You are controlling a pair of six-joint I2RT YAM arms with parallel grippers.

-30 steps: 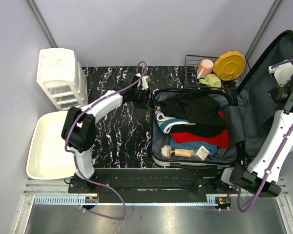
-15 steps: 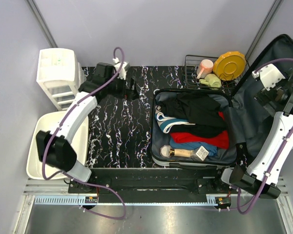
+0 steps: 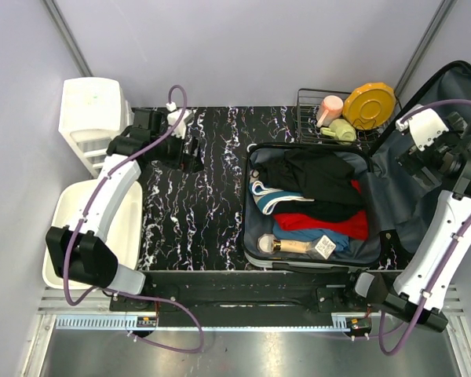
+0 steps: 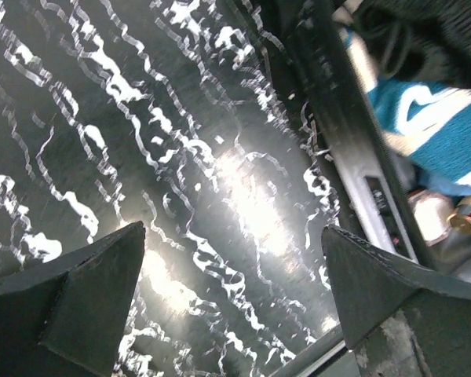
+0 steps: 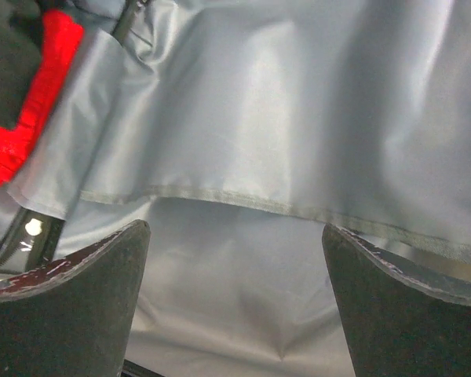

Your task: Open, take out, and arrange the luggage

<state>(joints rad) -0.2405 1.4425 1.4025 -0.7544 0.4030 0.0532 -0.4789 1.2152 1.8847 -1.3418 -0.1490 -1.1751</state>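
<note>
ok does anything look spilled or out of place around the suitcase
Nothing stands out. The luggage lies open, lid propped up on the right, clothes heaped loosely inside with a bottle at the near edge; none has spilled out. The left gripper and right gripper are open and empty.

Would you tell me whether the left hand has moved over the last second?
Yes. The left hand has pulled back leftward from the luggage, across the marbled table toward the white drawer unit.
</note>
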